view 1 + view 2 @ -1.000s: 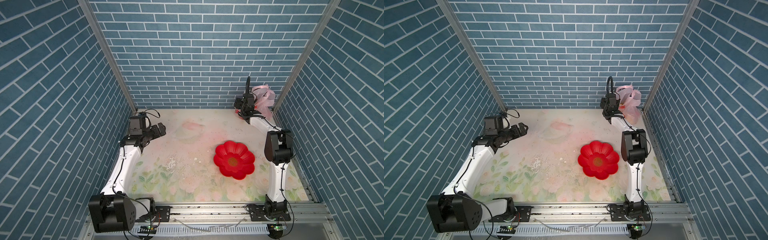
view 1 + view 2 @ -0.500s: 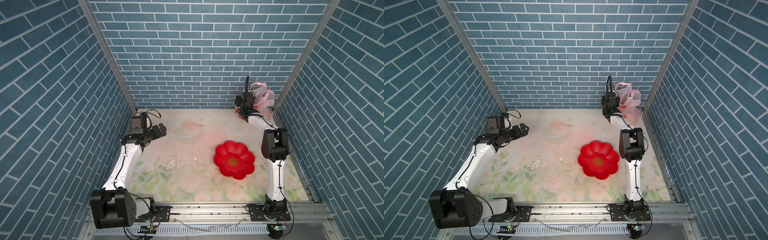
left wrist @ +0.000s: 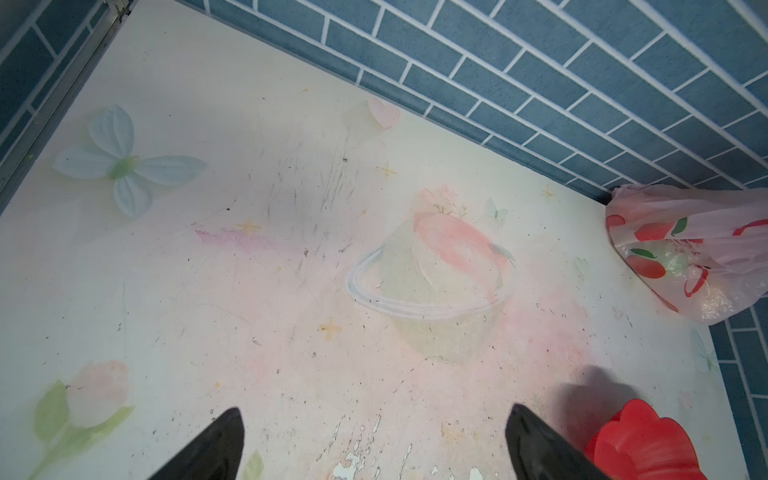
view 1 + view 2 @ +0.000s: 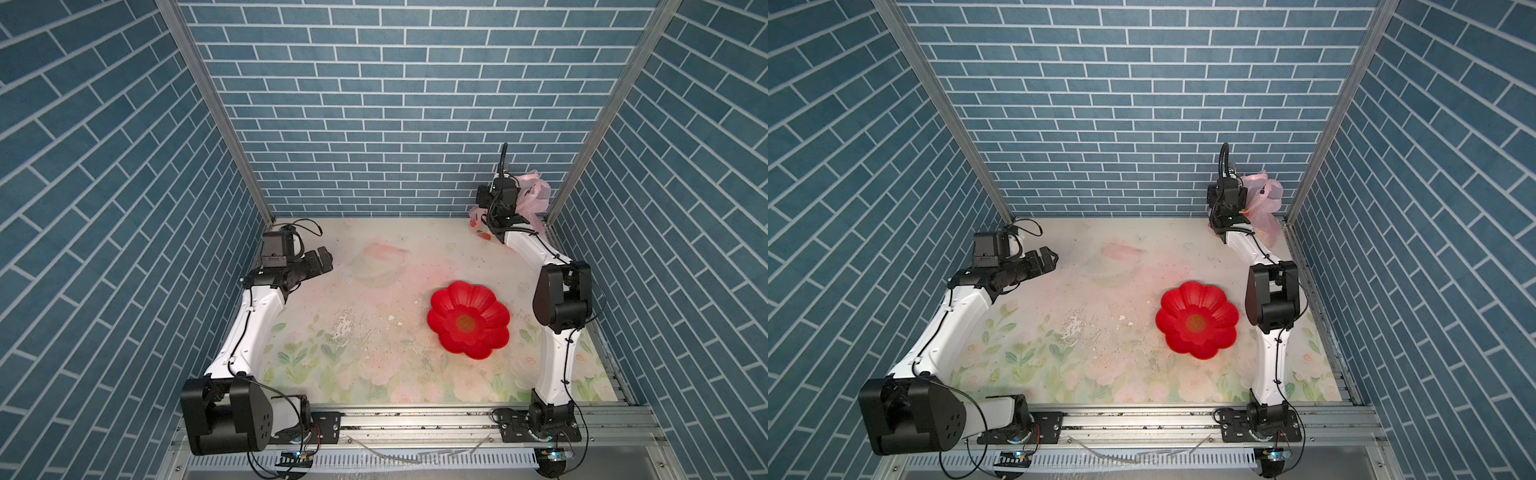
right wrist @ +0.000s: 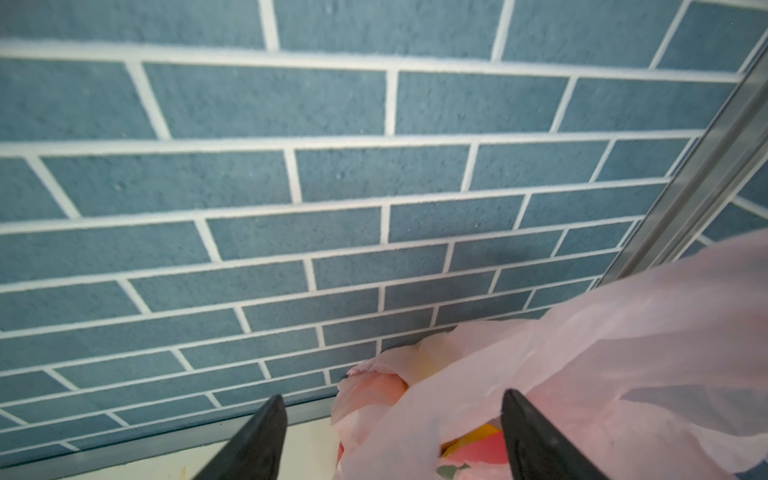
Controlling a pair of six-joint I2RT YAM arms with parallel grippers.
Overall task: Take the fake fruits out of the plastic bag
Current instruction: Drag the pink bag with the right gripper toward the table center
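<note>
Blue brick-patterned walls (image 4: 374, 124) are seen around a worn floral tabletop (image 4: 365, 332). The plastic bag (image 4: 537, 200) is wedged into the far corner, directly beneath and just ahead of the right gripper (image 5: 391, 394). That gripper's jaws are spread wide. Crinkled pink film is draped between and over them, but no pinch on it can be made out. Just below the gripper, through the bag's mouth, a yellow fruit (image 5: 484, 432) and something red are glimpsed; which fruits these are cannot be told. A green bumpy ball (image 3: 669, 262) is shown through the film in the left wrist view. None of the fake fruits is seen outside the bag.

The left gripper (image 3: 375, 408) is held released and empty above bare table, with the bag far to its right, across the table. A red flower-shaped plate (image 4: 486, 309) is left empty well behind the right gripper, beside that arm's elbow.

The step in hand is judged to be the first reach into the bag, with nothing yet taken out. For the next move, the spread jaws would need to be lowered past the loose film and closed on a single fruit rather than on plastic. The fruit would then be lifted clear. Since thin film is likely to be dragged upward with it, the bag may have to be steadied by the left gripper.
</note>
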